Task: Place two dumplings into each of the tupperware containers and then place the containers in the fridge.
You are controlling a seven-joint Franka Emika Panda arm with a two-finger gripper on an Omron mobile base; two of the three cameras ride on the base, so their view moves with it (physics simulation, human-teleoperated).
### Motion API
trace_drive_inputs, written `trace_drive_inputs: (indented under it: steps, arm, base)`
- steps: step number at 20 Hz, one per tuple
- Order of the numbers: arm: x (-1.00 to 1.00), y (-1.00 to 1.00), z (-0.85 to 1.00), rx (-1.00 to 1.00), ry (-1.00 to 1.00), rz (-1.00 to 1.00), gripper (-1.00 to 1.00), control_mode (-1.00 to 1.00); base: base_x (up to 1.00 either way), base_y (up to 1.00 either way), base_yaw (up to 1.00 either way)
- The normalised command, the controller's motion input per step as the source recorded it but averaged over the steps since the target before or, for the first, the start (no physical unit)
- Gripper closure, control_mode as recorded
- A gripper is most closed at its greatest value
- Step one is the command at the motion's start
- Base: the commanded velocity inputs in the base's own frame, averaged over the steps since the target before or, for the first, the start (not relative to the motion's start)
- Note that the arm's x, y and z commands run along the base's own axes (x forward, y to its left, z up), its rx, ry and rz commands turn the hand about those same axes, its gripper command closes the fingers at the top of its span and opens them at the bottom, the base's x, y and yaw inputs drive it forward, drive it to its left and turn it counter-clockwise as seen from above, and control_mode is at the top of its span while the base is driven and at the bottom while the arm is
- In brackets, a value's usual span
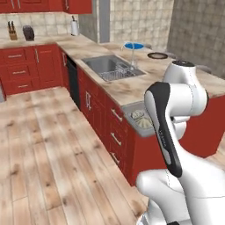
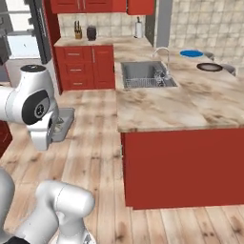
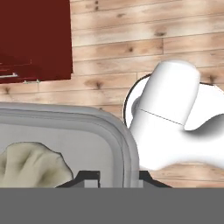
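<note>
Gripper (image 3: 111, 177) jaws are closed on the rim of a tupperware container (image 3: 65, 127), holding it above the wooden floor (image 3: 131, 52). Dumplings lie inside, left of the gripped rim.

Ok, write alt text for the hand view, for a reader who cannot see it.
The hand is shut on the rounded rim of a translucent grey tupperware container, carried above a wooden floor. A pale crinkled dumpling lies inside the container at lower left, and a red cabinet shows at upper left.
</note>
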Motion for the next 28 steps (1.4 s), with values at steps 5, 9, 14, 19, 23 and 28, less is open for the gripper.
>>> trace_drive_inputs:
  steps: [5, 9, 14, 19, 23, 28]
  arm:
    - [0.00, 0.00, 0.00, 0.00, 0.00, 0.00, 1.00, 1.00]
    - [0.00, 0.00, 0.00, 0.00, 0.00, 0.00, 1.00, 1.00]
    - [0.00, 0.00, 0.00, 0.00, 0.00, 0.00, 1.00, 1.00]
    - [0.00, 0.00, 0.00, 0.00, 0.00, 0.00, 1.00, 1.00]
    - [0.00, 0.00, 0.00, 0.00, 0.00, 0.00, 1.00, 1.00]
    - [0.00, 0.00, 0.00, 0.00, 0.00, 0.00, 1.00, 1.00]
  base:
    - [1.00, 1.00, 0.01]
    - [1.00, 1.00, 0.09]
    - [1.00, 1.00, 0.14]
    - [1.00, 0.74, 0.06]
    - [1.00, 0.06, 0.00]
    - [1.00, -0.01, 0.00]
